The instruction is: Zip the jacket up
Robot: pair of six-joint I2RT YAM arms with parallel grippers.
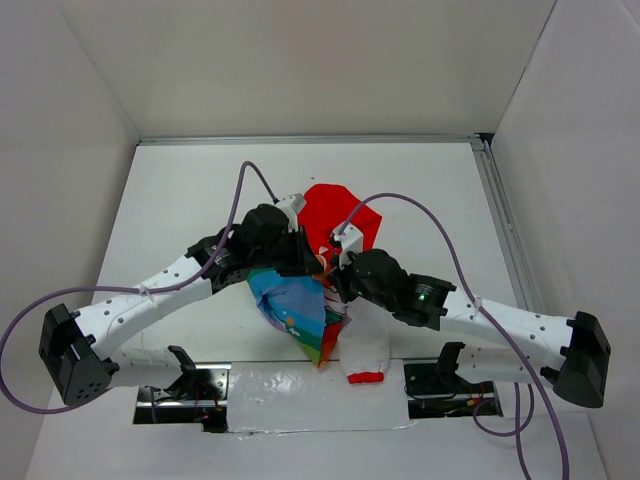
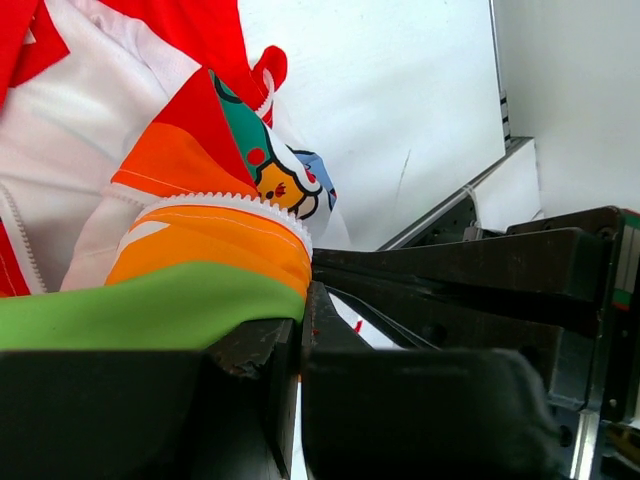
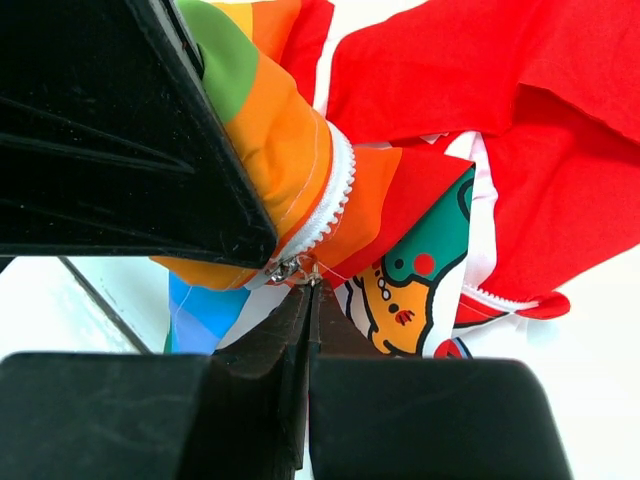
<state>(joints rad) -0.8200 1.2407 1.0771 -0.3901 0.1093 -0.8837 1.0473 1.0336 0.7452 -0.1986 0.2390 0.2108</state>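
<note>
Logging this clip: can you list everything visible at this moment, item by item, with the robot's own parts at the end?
jacket: one, rainbow-striped panels with cartoon prints, bunched at table centre between the grippers
hood: one, red, spread on the far side of the jacket
sleeve: one showing, white with a red cuff, pointing to the near edge
zipper: one, white teeth, along the orange panel's edge
zipper pull: one, metal, at the right gripper's tips
table: one, white
rail: grey metal, along the table's right edge
cables: two, purple, one looping off each arm
left gripper: black, shut on the jacket's fabric
right gripper: black, shut on the zipper pull
</note>
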